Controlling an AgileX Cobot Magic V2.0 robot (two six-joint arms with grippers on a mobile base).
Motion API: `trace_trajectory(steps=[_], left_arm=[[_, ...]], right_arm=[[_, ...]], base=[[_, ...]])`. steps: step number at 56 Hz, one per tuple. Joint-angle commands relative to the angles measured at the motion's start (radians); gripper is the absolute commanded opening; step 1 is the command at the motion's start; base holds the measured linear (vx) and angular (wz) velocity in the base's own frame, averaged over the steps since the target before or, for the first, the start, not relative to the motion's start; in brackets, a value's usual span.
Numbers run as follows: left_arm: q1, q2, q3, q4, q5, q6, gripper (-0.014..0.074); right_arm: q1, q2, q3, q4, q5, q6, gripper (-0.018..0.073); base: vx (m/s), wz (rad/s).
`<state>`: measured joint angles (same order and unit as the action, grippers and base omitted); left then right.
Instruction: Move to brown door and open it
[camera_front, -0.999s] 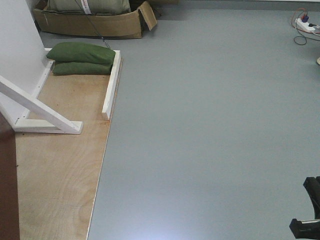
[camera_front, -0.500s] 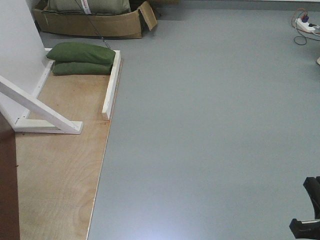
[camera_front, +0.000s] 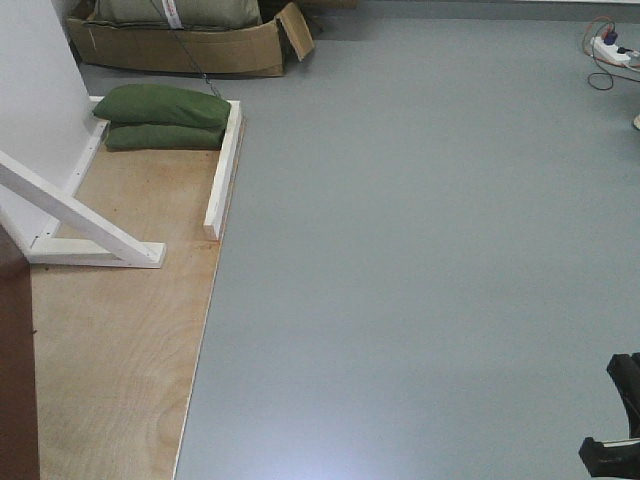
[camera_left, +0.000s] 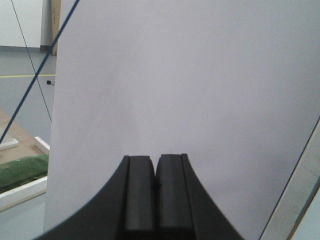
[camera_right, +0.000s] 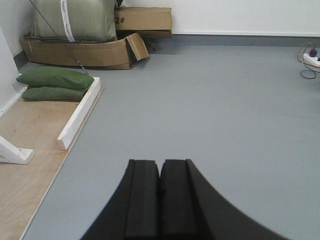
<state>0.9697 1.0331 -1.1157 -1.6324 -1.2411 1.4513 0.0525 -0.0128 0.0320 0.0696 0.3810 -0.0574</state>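
A: Where is the brown door?
B: Only a dark strip of it shows, at the lower left edge of the front view; it stands at the near left edge of the plywood sheet, just below the foot of a slanting white brace.

A: And the left gripper?
B: Clenched; its two black pads are pressed flat together with nothing between them; it faces a plain white panel close ahead.

A: The right gripper?
B: Clenched the same way, holding nothing; it points out over the grey floor.

A: What else lies around?
B: Two green bags stacked at the far end of the plywood, just beside a white batten; behind them a torn cardboard box; a power strip with cables in the far right corner; a black part of the robot at the lower right, too cropped to tell more.
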Motion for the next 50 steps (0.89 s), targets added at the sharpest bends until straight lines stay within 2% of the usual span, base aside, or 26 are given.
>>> trace_trajectory(steps=[1, 32, 50], left_arm=[[0.001, 0.003, -0.042, 0.034, -0.014, -0.001, -0.0006], [0.001, 0.003, -0.042, -0.140, 0.270, -0.002, -0.0006], [0.000, -0.048, -0.042, -0.140, 0.371, -0.002, -0.0006]], right_arm=[[0.001, -0.006, 0.003, -0.003, -0.081, -0.008, 0.0000], [0.001, -0.006, 0.003, -0.003, -0.081, -0.008, 0.0000], [0.001, -0.006, 0.003, -0.003, -0.081, -0.008, 0.0000]], base=[[0.00, 0.00], [0.00, 0.00], [0.00, 0.00]])
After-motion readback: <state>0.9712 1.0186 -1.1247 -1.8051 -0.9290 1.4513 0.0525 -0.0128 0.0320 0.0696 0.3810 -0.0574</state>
